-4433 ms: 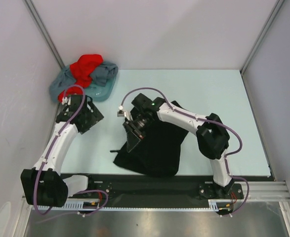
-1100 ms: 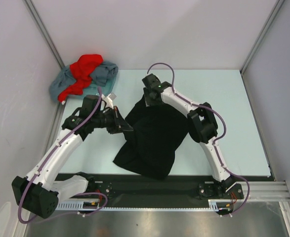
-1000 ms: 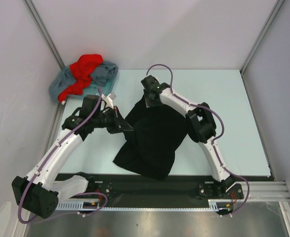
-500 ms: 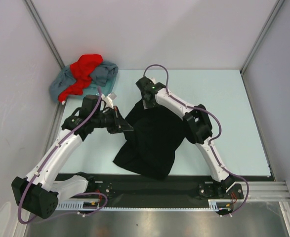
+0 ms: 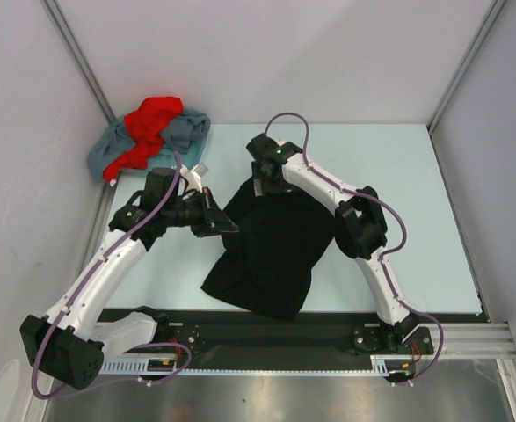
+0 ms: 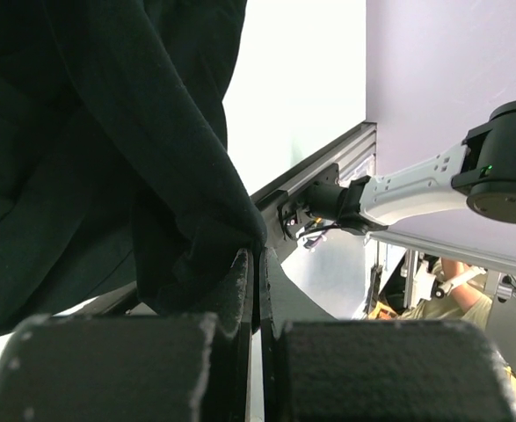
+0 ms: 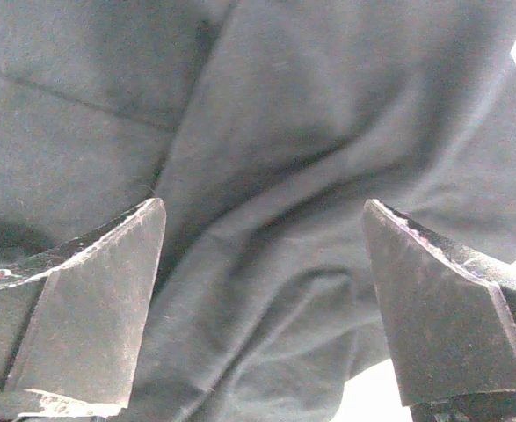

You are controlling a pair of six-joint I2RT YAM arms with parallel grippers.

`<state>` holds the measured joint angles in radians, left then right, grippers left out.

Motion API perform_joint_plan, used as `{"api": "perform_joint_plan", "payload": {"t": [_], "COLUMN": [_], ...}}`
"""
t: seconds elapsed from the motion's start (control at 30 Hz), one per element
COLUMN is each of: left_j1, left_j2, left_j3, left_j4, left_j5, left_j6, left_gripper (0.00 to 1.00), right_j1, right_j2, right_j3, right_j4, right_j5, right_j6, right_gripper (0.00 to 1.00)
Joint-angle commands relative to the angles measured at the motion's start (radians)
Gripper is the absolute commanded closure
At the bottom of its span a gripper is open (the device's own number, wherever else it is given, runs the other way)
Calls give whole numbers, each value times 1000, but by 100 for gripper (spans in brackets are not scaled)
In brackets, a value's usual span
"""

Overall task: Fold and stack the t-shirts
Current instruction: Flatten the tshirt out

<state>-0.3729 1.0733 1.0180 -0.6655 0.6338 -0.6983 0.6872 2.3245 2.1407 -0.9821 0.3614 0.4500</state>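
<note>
Inspection: black t-shirt (image 5: 275,251) lay bunched at centre of table (image 5: 416,202).
Left gripper (image 5: 228,228) pinched its edge; right gripper (image 5: 262,185) hung spread and empty above table centre. Risk: a one-sided pull could drag and bunch the cloth.

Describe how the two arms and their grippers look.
Both the left arm and the right arm have white tubular links, bulky black joint housings and a thin lilac cable looping alongside. A small green light glows near the right wrist. The left gripper and right gripper have matte black wedge-shaped fingers.
</note>
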Motion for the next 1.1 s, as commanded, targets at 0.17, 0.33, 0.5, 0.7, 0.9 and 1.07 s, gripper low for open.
{"api": "perform_joint_plan", "payload": {"t": [0.17,0.33,0.5,0.7,0.9,1.07], "left_j1": [-4,-4,0,52,137,137], "left_j2": [-26,-38,-58,-113,-118,-44], "left_j3": [79,102,189,416,759,1131], "left_j4": [98,144,88,-43,-43,-36], "left_j5": [84,96,0,-362,-580,-684], "left_j6": [5,-4,60,175,247,341], "left_gripper": [100,100,100,100,100,100], "right_j1": [2,3,-18,-23,-14,24], "right_j2": [-62,-48,-44,-16,-178,-226], "right_j3": [-44,-38,79,408,339,479], "right_j4": [-38,3,36,133,625,804], "right_j5": [-84,-183,-214,-226,-380,-369], "right_j6": [98,147,176,131,203,286], "right_gripper": [17,20,92,100,100,100]}}
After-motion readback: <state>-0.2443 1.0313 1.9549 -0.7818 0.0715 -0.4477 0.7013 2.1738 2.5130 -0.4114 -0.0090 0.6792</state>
